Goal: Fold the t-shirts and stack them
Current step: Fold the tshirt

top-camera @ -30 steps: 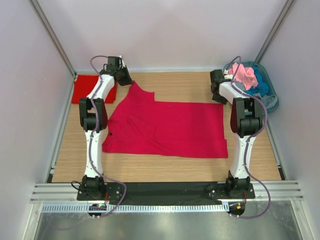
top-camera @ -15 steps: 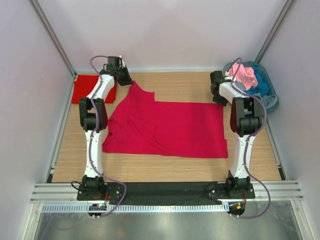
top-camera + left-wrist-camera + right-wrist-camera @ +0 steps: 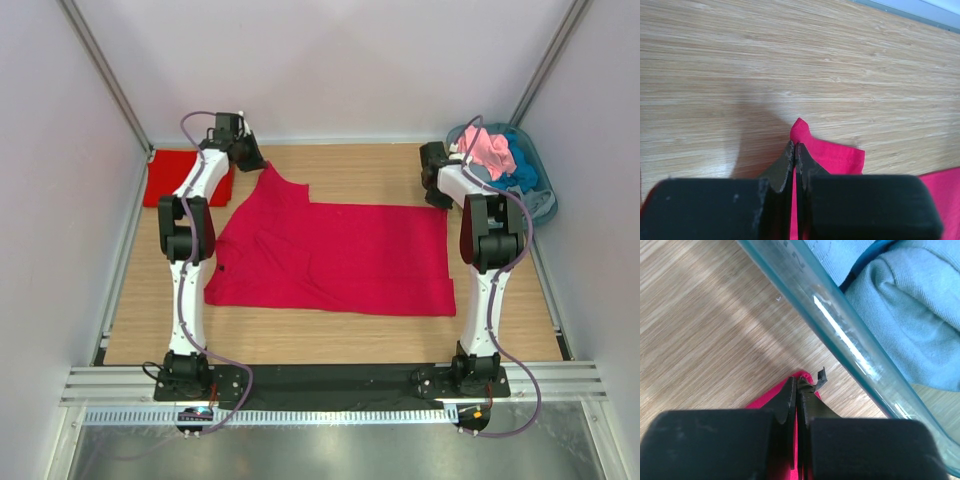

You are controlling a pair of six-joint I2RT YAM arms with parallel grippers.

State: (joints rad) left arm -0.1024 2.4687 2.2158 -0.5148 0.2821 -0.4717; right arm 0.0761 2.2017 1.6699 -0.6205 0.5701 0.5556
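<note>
A crimson t-shirt [image 3: 330,255] lies spread flat on the wooden table. My left gripper [image 3: 260,163] is at its far left corner. In the left wrist view the left gripper [image 3: 795,147] is shut on a peak of the crimson cloth [image 3: 837,157]. My right gripper [image 3: 440,197] is at the shirt's far right corner. The right wrist view shows that gripper [image 3: 797,382] shut on the crimson edge [image 3: 771,395]. A folded scarlet t-shirt [image 3: 185,177] lies at the far left. Pink [image 3: 490,148] and blue [image 3: 520,168] t-shirts are heaped in the tub.
The grey-blue oval tub [image 3: 545,200] stands at the far right corner, its rim [image 3: 840,320] close beside my right fingers, with pale blue-grey cloth [image 3: 912,315] inside. White walls enclose the table on three sides. Bare wood [image 3: 330,335] lies in front of the shirt.
My right gripper has shut on the shirt's far right corner. Neither arm has shifted, and the shirt lies as before.
</note>
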